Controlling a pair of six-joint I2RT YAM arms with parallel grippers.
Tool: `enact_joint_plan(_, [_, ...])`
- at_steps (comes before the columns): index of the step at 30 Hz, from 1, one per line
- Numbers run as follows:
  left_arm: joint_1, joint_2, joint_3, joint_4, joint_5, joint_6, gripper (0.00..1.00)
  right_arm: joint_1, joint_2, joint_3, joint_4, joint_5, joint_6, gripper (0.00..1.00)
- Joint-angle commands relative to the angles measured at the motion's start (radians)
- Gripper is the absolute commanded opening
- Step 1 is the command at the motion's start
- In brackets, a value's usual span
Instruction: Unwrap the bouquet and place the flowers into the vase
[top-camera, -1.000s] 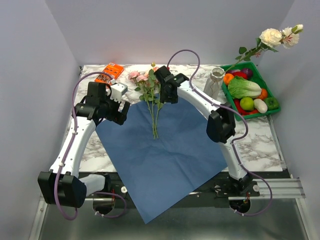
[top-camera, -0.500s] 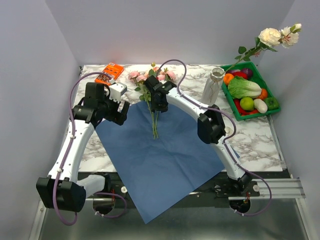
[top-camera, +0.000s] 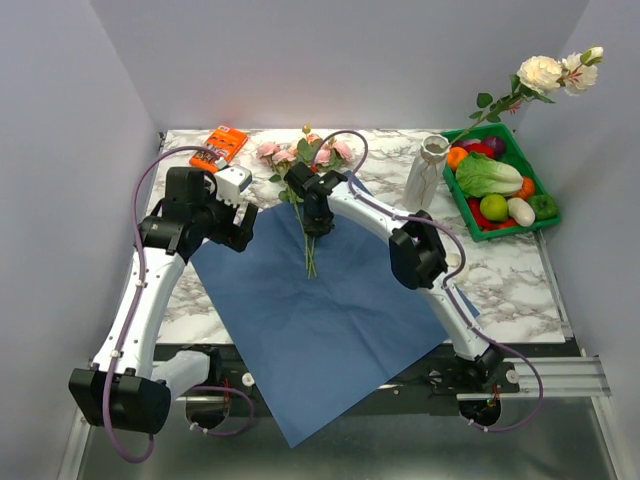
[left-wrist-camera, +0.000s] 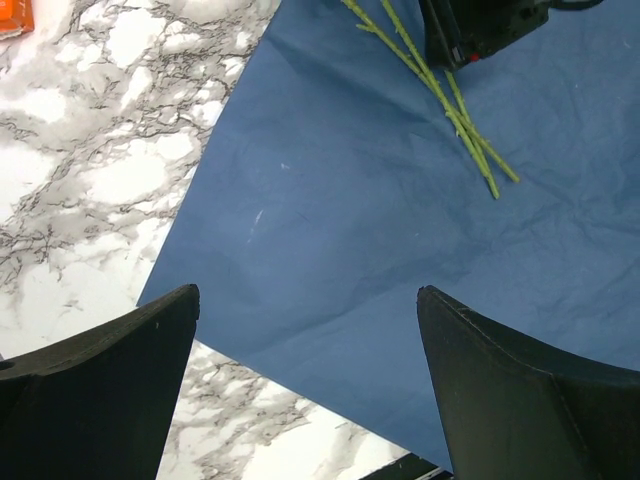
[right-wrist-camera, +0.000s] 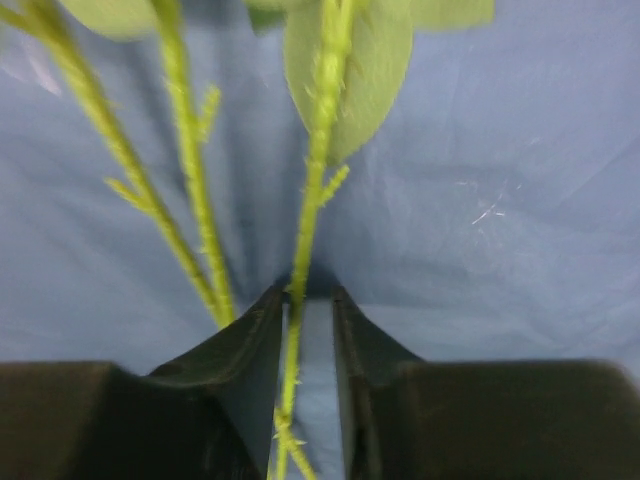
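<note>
Grey walls close in a white marble-patterned table (top-camera: 520, 280) on which a large sheet of dark blue paper (top-camera: 320, 330) lies spread flat across the middle of the overhead view. Pink roses on thin green stems (top-camera: 300, 160) lie at the sheet's upper edge, heads toward the top of the frame and stems running down onto the paper. The right gripper (right-wrist-camera: 308, 292) is down on those stems, jaws narrow around a single stem that rests against one finger, with a sliver of paper showing beside it; two more stems lie outside. The left gripper (left-wrist-camera: 305, 300) hangs wide and holds nothing above the sheet's left edge. A slim whitish bottle-shaped vase (top-camera: 425, 172) stands upright at upper right, beside a green tray of toy vegetables (top-camera: 547, 217)
</note>
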Motion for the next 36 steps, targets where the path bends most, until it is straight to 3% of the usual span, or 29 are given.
enact_joint_plan(1, [0.009,-0.025,-0.002,-0.024,0.026,0.002,0.99,0.014,-0.004,-0.091,-0.005,-0.006,0.021,0.28])
enact_joint_plan(8, [0.009,-0.039,0.003,-0.042,0.014,0.01,0.99,0.015,-0.082,-0.267,0.038,0.017,0.047,0.01])
enact_joint_plan(18, [0.009,-0.042,-0.022,-0.049,0.003,0.014,0.99,0.025,-0.461,-0.859,0.298,0.087,0.086,0.01])
enact_joint_plan(21, [0.009,-0.044,-0.031,-0.044,0.006,0.017,0.99,0.031,-0.495,-0.909,0.328,0.092,0.071,0.01])
enact_joint_plan(22, [0.009,-0.044,-0.034,-0.044,0.008,0.016,0.99,0.029,-0.49,-0.892,0.32,0.098,0.065,0.05])
enact_joint_plan(23, [0.009,-0.044,-0.036,-0.042,0.008,0.016,0.99,0.029,-0.479,-0.873,0.29,0.104,0.059,0.29])
enact_joint_plan(26, [0.009,-0.041,-0.029,-0.049,0.008,0.019,0.99,0.029,-0.421,-0.759,0.219,0.127,0.034,0.54])
enact_joint_plan(29, [0.009,-0.044,-0.026,-0.055,0.005,0.026,0.99,0.02,-0.372,-0.636,0.159,0.179,0.007,0.6])
enact_joint_plan(36, [0.009,-0.052,-0.023,-0.064,-0.003,0.042,0.99,-0.099,-0.318,-0.482,0.138,0.167,-0.056,0.57])
